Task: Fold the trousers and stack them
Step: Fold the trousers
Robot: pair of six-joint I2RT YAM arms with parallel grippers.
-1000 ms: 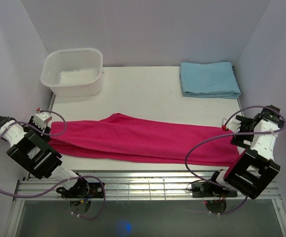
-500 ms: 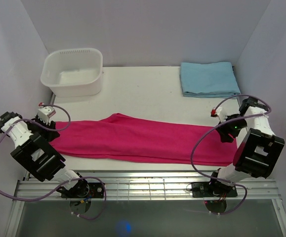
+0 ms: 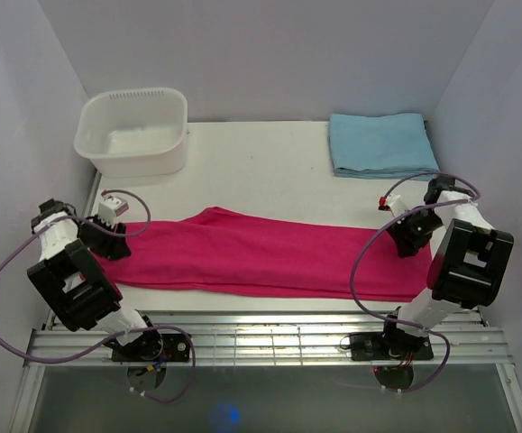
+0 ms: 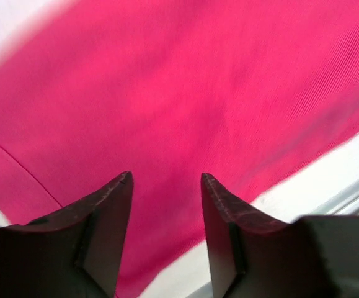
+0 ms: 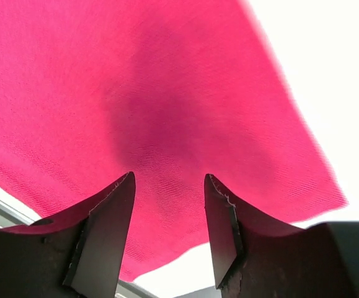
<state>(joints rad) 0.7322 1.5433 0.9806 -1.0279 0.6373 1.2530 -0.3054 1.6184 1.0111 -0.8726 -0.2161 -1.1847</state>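
Observation:
The magenta trousers [image 3: 261,254] lie flat in a long band across the near part of the white table [image 3: 270,171], folded lengthwise. My left gripper [image 3: 116,247] hangs low over their left end. In the left wrist view it [image 4: 166,178] is open, with pink fabric [image 4: 185,93] seen below and between the dark fingers [image 4: 108,217]. My right gripper [image 3: 405,245] hovers over the right end. It [image 5: 168,179] is open too, above the cloth [image 5: 136,93] near its hem corner, with nothing pinched.
A white plastic basin [image 3: 134,131] stands at the back left. A folded light blue cloth [image 3: 382,144] lies at the back right. A slatted metal rail [image 3: 261,332] runs along the near edge, and purple-grey walls close in on both sides.
Both arms have swung inward and down from beyond the table's sides onto the ends of the trousers. Both pairs of jaws have narrowed, the right one the most.

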